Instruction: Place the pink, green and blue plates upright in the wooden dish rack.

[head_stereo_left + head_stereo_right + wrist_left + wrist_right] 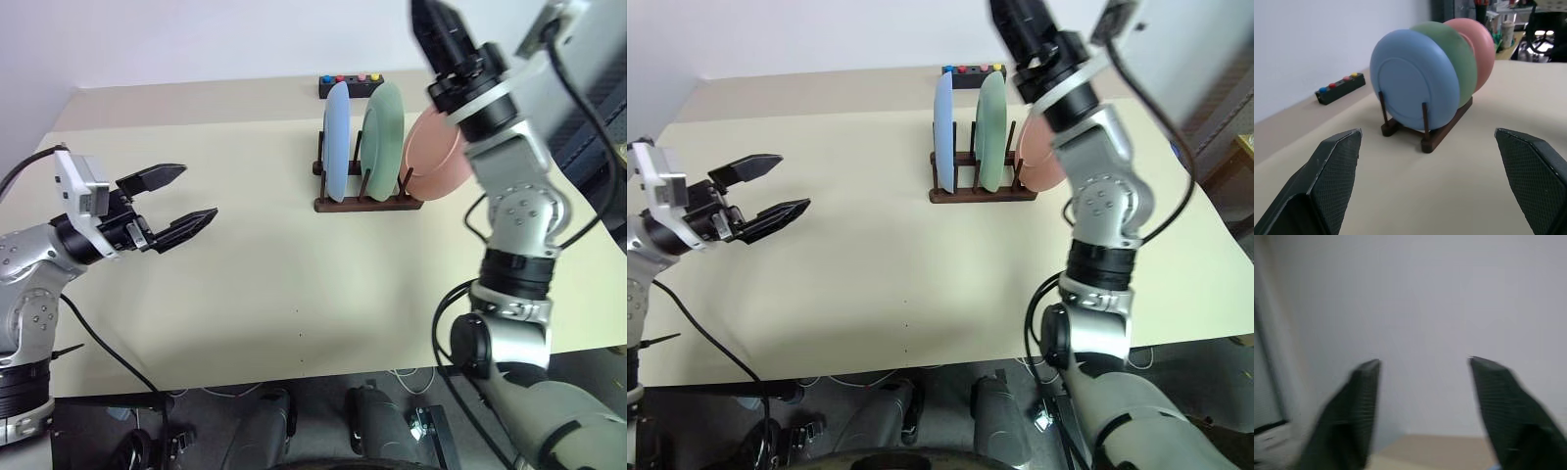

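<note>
left claw (178, 201) level over the cream bench (255, 284), black fingers spread wide, empty | right claw (1422, 382) raised, angled upward, fingers apart, empty | light blue plate (336, 139), mint green plate (384, 135), salmon pink plate (436, 157) upright in dark wooden rack (367, 203)

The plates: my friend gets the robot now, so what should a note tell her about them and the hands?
Left gripper: open, holding nothing, hovering over the table, away from the rack.
Right gripper: fingers apart, holding nothing, raised above the rack.
Blue plate, green plate and pink plate all stand upright in the rack, in that order from the robot's left.
Done: all three are racked.
Left: nothing obvious; the pink one leans a bit, perhaps check it.
</note>
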Available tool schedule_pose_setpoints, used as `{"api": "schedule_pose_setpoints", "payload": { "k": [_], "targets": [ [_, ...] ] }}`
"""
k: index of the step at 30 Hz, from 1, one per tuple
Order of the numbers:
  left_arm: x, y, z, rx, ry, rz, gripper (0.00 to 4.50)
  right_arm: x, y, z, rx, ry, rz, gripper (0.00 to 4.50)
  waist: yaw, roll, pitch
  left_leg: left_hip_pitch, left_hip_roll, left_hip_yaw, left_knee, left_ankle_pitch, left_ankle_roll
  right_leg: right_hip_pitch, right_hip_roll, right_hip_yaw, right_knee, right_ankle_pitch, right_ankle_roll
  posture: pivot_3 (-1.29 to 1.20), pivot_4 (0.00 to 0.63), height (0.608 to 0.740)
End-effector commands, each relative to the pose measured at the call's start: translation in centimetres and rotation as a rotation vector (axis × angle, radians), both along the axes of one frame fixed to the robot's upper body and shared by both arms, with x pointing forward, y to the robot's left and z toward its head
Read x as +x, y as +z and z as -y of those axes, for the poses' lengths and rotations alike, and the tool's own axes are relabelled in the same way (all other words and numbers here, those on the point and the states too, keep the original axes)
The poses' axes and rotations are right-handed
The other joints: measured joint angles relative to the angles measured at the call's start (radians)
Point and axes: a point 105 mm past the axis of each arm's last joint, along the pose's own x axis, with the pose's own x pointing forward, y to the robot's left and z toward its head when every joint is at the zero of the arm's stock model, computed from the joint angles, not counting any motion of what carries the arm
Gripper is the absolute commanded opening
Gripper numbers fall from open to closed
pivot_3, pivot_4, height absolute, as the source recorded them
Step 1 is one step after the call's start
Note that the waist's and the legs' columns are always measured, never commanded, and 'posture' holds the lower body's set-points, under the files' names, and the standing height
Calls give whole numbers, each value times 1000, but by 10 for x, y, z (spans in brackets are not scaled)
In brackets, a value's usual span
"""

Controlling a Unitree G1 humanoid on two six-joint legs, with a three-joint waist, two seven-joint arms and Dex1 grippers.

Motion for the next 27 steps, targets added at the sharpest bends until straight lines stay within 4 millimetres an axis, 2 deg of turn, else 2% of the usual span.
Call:
{"api": "schedule_pose_setpoints", "payload": {
  "k": [1,3,6,11,14,17,22,27],
  "targets": [
    [-1,8,9,-6,-29,38,4500,15,4,59,-32,-367,24,998,0,0,0,0,0,0,0,0,0,0,0,0,0,0,0,0,150,740],
    [0,7,11,-11,-35,37,4500,23,-6,82,-129,-586,21,56,-1,0,0,0,0,0,0,0,0,0,0,0,0,0,0,0,150,740],
    [2,7,13,-15,-45,36,4500,27,-17,97,-230,-759,26,56,-6,0,0,0,0,1,-1,3,-4,-1,0,1,0,0,0,0,150,740],
    [-1,7,20,-21,-87,19,4500,40,-53,111,-421,-925,-87,56,-8,1,0,0,1,2,-1,3,-5,-1,1,2,0,0,0,0,150,740],
    [-2,7,21,-16,-89,16,4500,45,-75,116,-486,-939,-175,56,-5,1,0,0,1,2,-1,3,-5,-1,1,2,0,0,0,0,150,740],
    [-1,7,19,-15,-77,20,4500,45,-83,118,-474,-923,-213,56,0,1,0,0,0,2,0,3,-5,0,0,2,0,0,0,0,150,740],
    [0,6,18,-16,-72,19,4500,44,-79,110,-396,-845,-213,56,-2,1,0,0,0,2,0,3,-5,0,0,2,0,0,0,0,150,740],
    [2,6,17,-12,-66,22,4500,42,-69,86,-346,-703,-175,56,-4,1,0,0,1,2,0,3,-5,0,1,2,0,0,0,0,150,740]
  ]
}}
